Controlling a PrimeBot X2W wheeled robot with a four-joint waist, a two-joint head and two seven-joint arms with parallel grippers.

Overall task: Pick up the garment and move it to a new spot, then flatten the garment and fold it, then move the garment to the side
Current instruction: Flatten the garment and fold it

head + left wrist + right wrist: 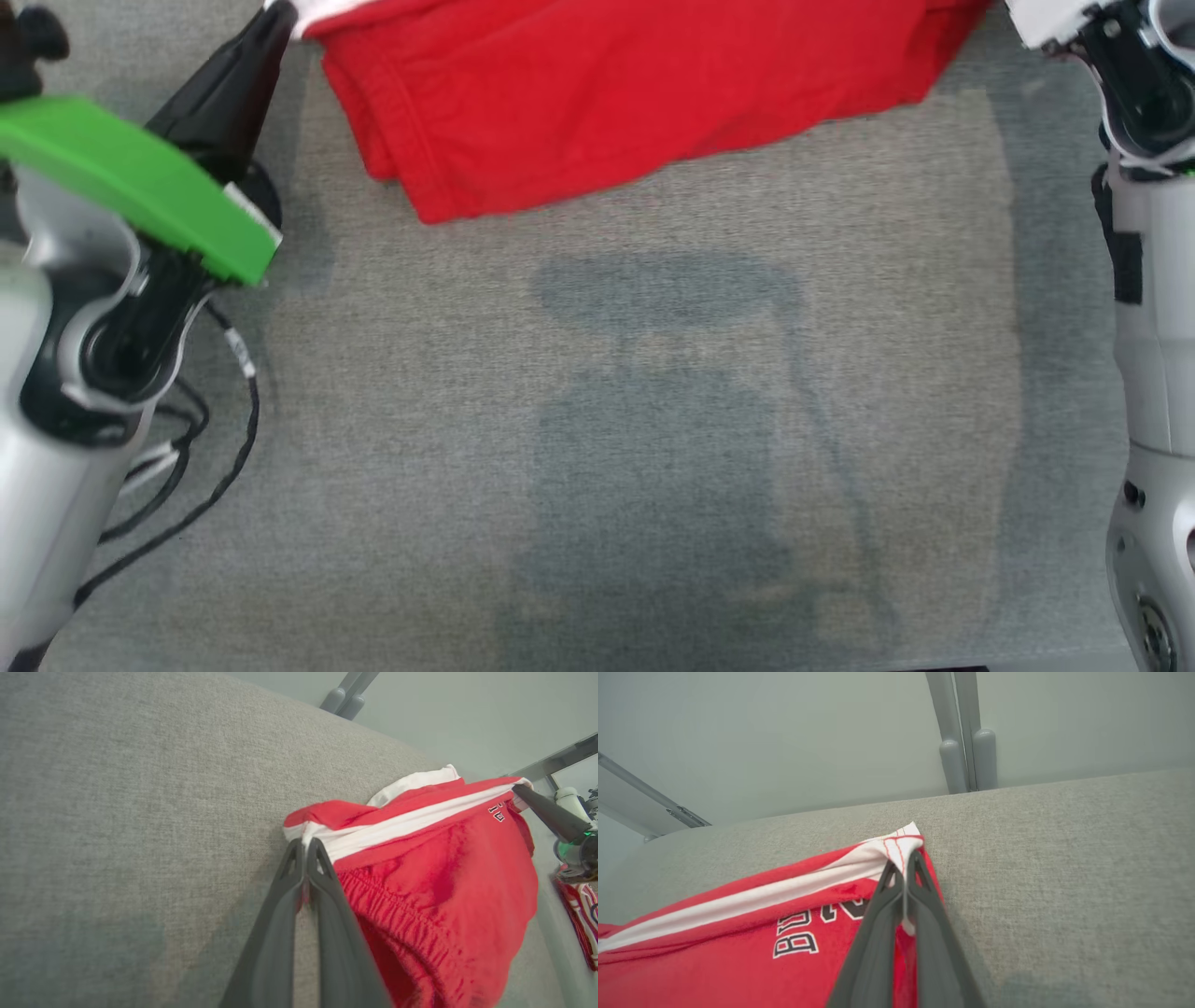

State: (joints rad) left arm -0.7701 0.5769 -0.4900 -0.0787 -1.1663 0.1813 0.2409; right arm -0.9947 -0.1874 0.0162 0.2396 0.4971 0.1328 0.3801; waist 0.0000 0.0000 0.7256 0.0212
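Seemingly mid-carry, the left tool [306, 847] and right tool [906, 858] each clamp a garment [635, 93] corner at their tips; next, lower it taut.

The right end effector [904, 868] pinches the red garment's [714, 961] white-trimmed corner above grey fabric [1064, 882].

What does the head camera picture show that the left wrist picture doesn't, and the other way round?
The head view adds a green part on the left arm, black cables and the robot's shadow on the surface. The left wrist view adds a close look at the left gripper shut on a white-striped corner of the red garment, its gathered elastic band, small lettering, and the right gripper clamping the far corner. Both share the red garment and the gray fabric surface.
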